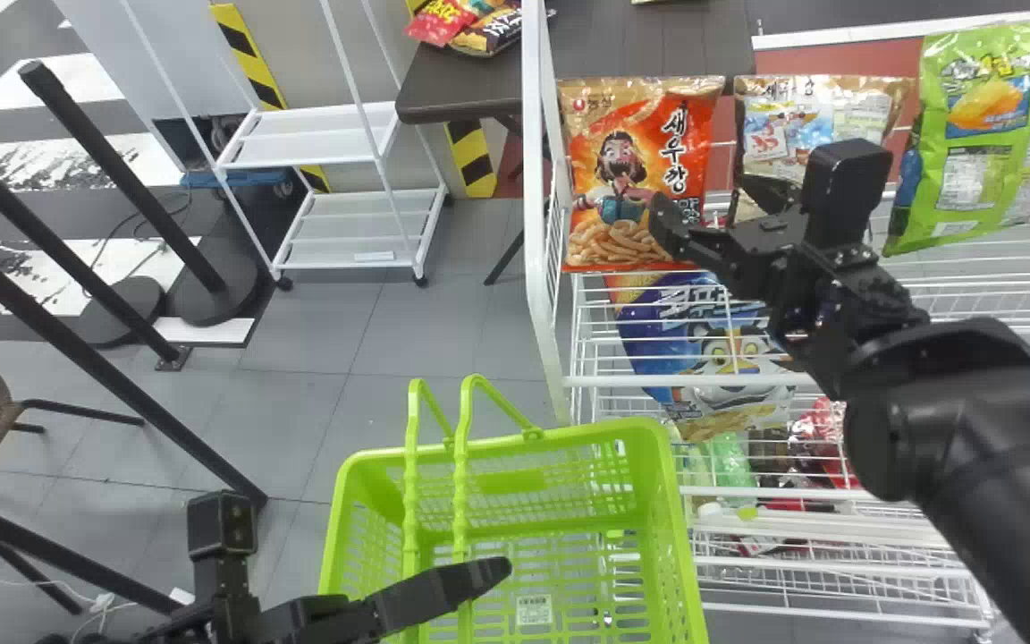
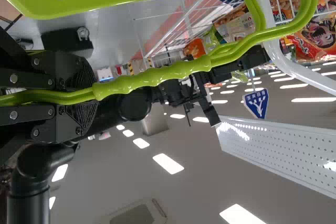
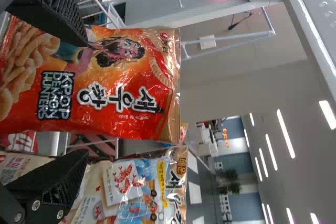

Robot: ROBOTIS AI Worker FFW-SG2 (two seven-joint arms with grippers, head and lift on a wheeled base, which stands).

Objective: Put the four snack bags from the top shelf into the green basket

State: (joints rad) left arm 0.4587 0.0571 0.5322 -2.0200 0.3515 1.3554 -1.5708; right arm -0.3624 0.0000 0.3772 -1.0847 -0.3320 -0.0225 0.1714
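Snack bags (image 1: 984, 134), four, are all on the top shelf (image 1: 604, 381), far right, none basketed, with right pincer (image 3: 86, 98) parted at the leftmost orange bag (image 3: 126, 77), left pincer (image 2: 94, 92) clenched on the near green basket (image 1: 671, 501)'s handle (image 2: 152, 76).

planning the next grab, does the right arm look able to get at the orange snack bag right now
Probably yes: the right pincer is open before the orange snack bag, with nothing between, though one finger overlaps the neighbouring bag and may need shifting.
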